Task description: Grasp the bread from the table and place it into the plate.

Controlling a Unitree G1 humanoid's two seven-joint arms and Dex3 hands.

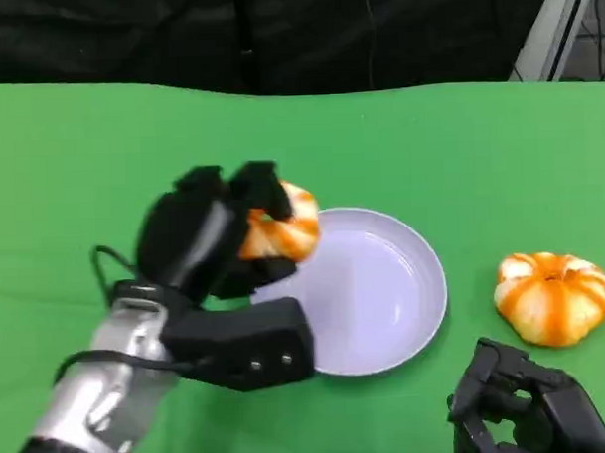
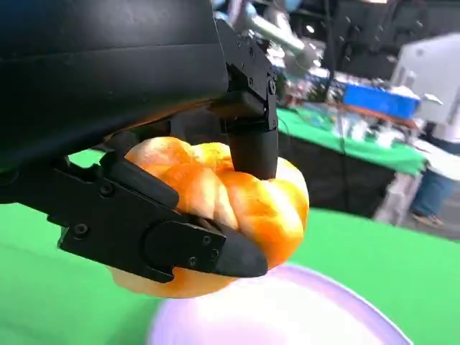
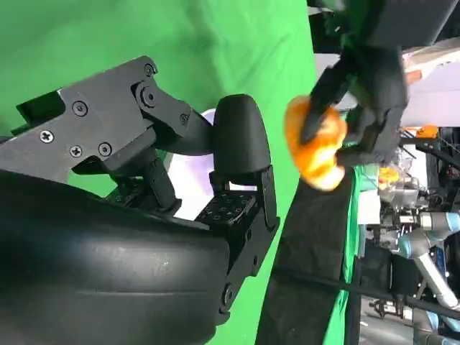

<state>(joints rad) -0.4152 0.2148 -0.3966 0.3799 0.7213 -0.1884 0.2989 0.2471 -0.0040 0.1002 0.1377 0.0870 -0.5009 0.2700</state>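
Observation:
My left hand (image 1: 209, 240) grips a golden-orange twisted bread (image 1: 283, 227) and holds it in the air over the left rim of the lavender plate (image 1: 405, 302). In the left wrist view the fingers (image 2: 151, 230) wrap the bread (image 2: 244, 208) from both sides, with the plate (image 2: 287, 316) just beneath it. The right wrist view shows the same bread (image 3: 316, 144) held by the left hand (image 3: 374, 79) in the distance. My right hand (image 1: 523, 408) rests low by the table's near right edge, holding nothing, its fingers (image 3: 241, 136) closed together.
A second, round orange-and-white bread (image 1: 552, 297) lies on the green table (image 1: 429, 143) to the right of the plate, just beyond my right hand. A dark curtain runs behind the table's far edge.

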